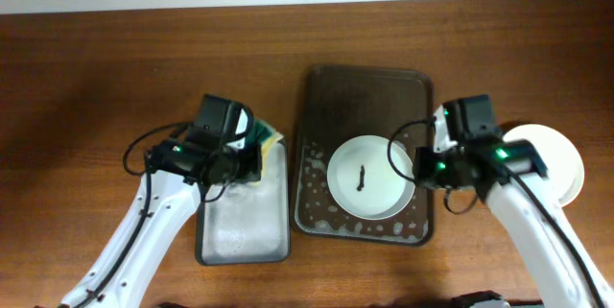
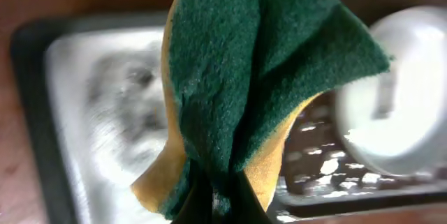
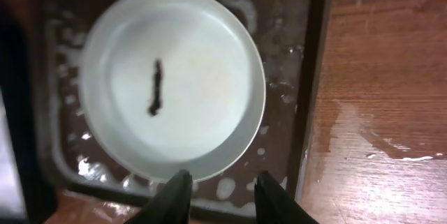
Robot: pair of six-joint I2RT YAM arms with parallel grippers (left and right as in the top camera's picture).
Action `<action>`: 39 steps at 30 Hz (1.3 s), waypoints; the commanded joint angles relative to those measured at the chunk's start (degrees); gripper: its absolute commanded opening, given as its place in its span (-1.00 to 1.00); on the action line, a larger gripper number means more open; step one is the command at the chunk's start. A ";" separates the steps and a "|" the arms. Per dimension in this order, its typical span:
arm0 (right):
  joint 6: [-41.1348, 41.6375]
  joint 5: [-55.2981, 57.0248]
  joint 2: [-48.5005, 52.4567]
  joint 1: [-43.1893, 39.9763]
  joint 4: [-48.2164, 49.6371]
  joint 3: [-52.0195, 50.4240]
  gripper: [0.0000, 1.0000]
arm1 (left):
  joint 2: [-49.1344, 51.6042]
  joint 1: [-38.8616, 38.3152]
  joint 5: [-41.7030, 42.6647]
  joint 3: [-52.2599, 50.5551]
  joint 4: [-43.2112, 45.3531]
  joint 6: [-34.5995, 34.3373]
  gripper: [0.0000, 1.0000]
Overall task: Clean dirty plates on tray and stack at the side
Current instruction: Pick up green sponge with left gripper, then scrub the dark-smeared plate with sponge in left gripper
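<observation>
**Green-and-yellow sponge held up at left, one smeared plate waiting on the tray**

Brown wood table [image 1: 96,78] seen from overhead, two robot arms reaching in from 6 o'clock. The dark brown tray [image 1: 365,97] lies at the centre, its floor speckled with white suds. One soiled plate [image 1: 369,176] sits toward the tray's 6 o'clock end, with a short dark streak [image 1: 362,177] at its middle. At 3 o'clock from the tray, off it and on the bare wood, rest the stacked plates [image 1: 554,159], white and partly covered by the right arm; their number is hard to tell. At 8 o'clock from the brown tray lies a smaller grey tray [image 1: 240,222], wet and shiny.

The left wrist camera gives what the overhead view hides: the left gripper [image 2: 213,203] is clamped tight on the bottom edge of the sponge [image 2: 244,91], which folds upward with its green scouring face forward and its yellow foam behind. The grey tray lies blurred beneath it.

The right wrist camera looks straight down on the soiled plate. The right gripper [image 3: 218,189] has its two dark fingers apart at the plate's 6 o'clock rim, closed on nothing. Only this view shows the water pooled on the wood [image 3: 370,140] at 3 o'clock of the tray.
</observation>
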 commanded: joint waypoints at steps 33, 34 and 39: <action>-7.63 -7.56 25.90 -6.93 12.26 -4.44 -0.92 | 38.77 -21.90 -28.39 19.47 2.56 -22.64 -1.00; -8.02 -7.58 25.90 -6.91 12.20 -4.44 -0.92 | 38.80 -22.08 -25.24 19.67 3.61 -22.64 -1.00; -9.14 -7.56 25.90 -6.86 12.07 -4.44 -0.92 | 39.58 -25.51 -4.17 19.63 14.78 -22.67 -1.00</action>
